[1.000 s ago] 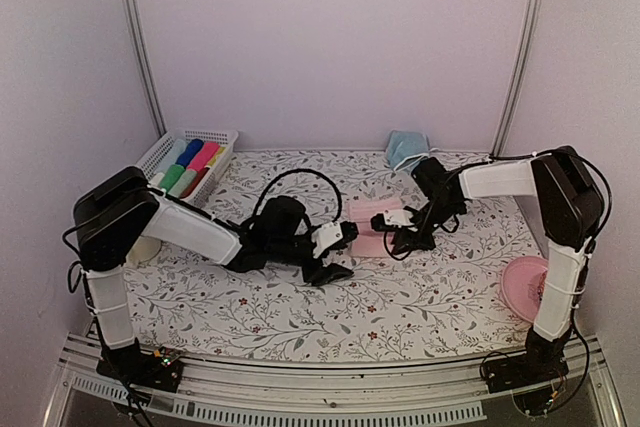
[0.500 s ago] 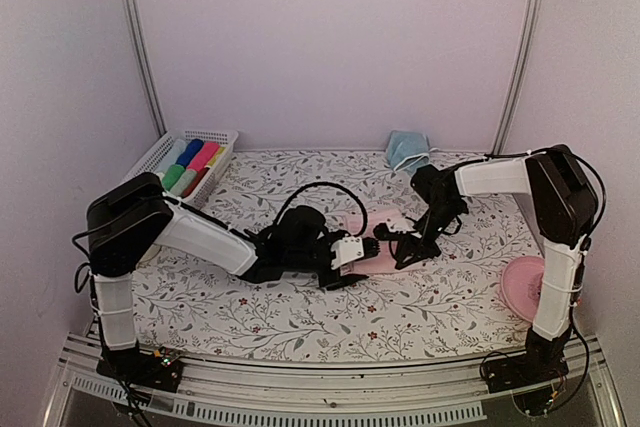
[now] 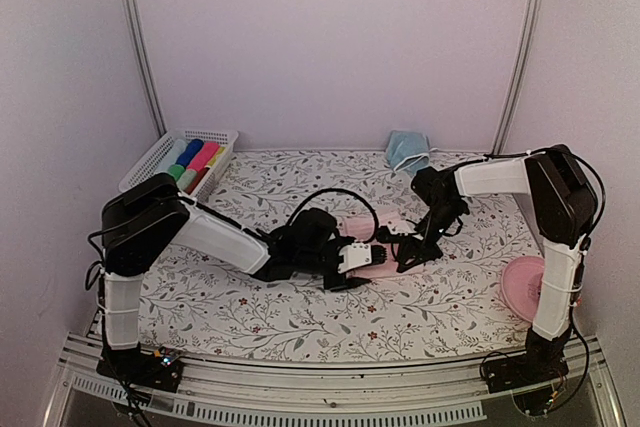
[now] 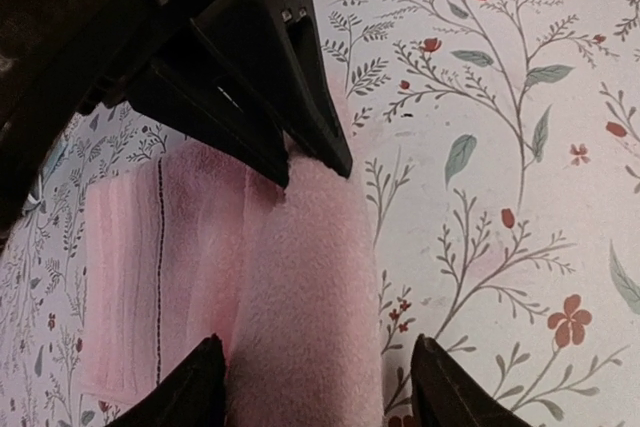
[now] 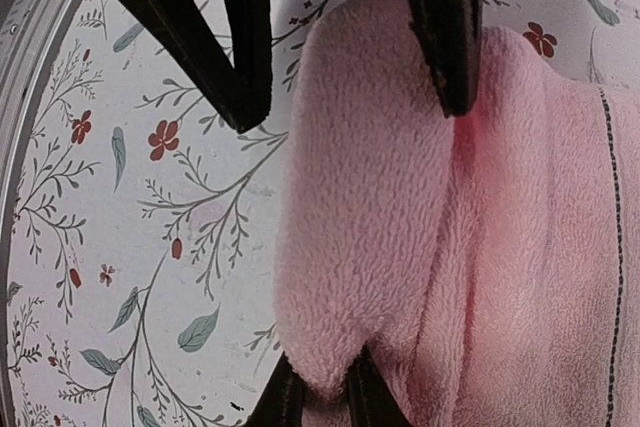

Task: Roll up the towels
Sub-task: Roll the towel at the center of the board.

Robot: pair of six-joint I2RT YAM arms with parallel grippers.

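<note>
The pale pink towel (image 3: 385, 267) lies mid-table, its near edge turned over into a thick fold (image 4: 300, 277). My right gripper (image 5: 325, 402) is shut on one end of that fold (image 5: 370, 177). My left gripper (image 4: 315, 392) stands open from the opposite side, astride the fold: one finger (image 4: 190, 392) touches the towel, the other (image 4: 450, 392) rests on bare tablecloth. The two grippers (image 3: 372, 249) (image 3: 398, 245) meet tip to tip over the towel. The light blue face mask (image 3: 405, 150) lies crumpled at the back wall.
A white basket (image 3: 160, 152) with several coloured cloth tubes stands at the back left. A round pink plate (image 3: 525, 287) sits at the right edge beside the right arm's base. The floral tablecloth (image 3: 300, 317) covers the table.
My left arm has reached right until its open jaws straddle the pink towel's fold, and they have narrowed slightly. My right gripper has drawn the towel's edge a little forward.
</note>
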